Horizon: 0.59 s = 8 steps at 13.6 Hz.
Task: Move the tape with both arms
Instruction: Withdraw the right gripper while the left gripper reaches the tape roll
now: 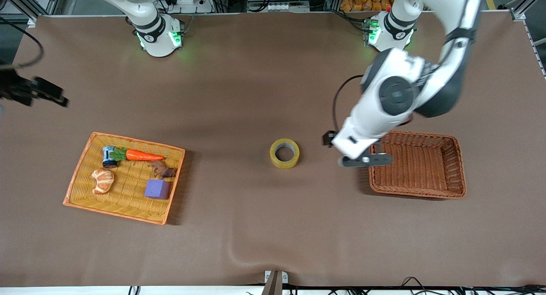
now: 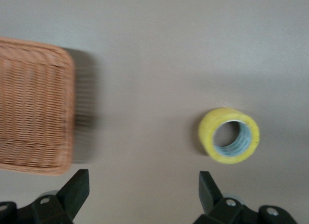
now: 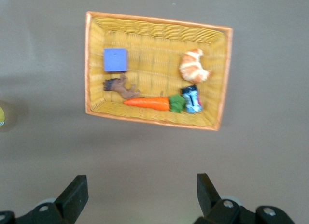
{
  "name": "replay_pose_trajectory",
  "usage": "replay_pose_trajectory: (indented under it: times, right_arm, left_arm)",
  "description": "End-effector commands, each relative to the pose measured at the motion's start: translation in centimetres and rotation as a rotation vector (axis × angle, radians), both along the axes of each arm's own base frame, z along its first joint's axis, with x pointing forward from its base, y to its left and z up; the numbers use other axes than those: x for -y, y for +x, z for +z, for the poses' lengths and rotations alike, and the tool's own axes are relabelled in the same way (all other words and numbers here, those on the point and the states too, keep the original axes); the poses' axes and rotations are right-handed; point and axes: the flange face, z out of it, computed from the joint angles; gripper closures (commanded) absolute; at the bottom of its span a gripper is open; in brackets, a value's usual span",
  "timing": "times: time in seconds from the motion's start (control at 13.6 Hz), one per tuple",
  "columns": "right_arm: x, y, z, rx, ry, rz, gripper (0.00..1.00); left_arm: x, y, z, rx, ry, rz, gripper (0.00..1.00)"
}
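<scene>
Tape is lying flat on the brown tabletop, roughly in the middle, between the yellow wicker tray at the right arm's end and the reddish-brown basket at the left arm's end. It's not being touched by anything. In the left wrist view the tape is showing its grey-white core, well apart from the basket.

The left gripper is being held up in the air over the basket's rim nearest the tape, jaws spread wide with nothing between them.

The right gripper is hanging out at the edge of the front view, over bare tabletop at the right arm's end, jaws also wide apart and gripping nothing. Its wrist camera is being pointed down at the tray, where a purple cube, a croissant, a carrot, a small brown figure and a little blue thing are sitting
</scene>
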Motion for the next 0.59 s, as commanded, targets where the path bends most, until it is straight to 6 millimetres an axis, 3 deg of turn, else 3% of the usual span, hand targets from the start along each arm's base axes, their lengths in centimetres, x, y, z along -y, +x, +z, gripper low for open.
replay_pose_trajectory:
  times: [0.0,0.15,0.29,0.52]
  right_arm:
    - [1.7,-2.5,3.3,0.027,-0.052,-0.008,0.00]
    - [1.1,-3.6,2.5,-0.062,-0.046,-0.009,0.00]
    - [1.0,-3.2,2.5,-0.044,-0.057,-0.006,0.00]
    - [1.2,-2.7,2.1,-0.035,-0.065,0.000,0.00]
  left_arm:
    - [3.4,0.3,-3.9,0.020,-0.019,0.011,0.00]
    - [5.7,-0.3,-7.1,0.030,-0.022,-0.018,0.00]
    - [8.4,-1.8,-9.7,0.030,-0.027,-0.051,0.00]
    - [9.8,-2.8,-13.4,0.010,-0.013,-0.075,0.00]
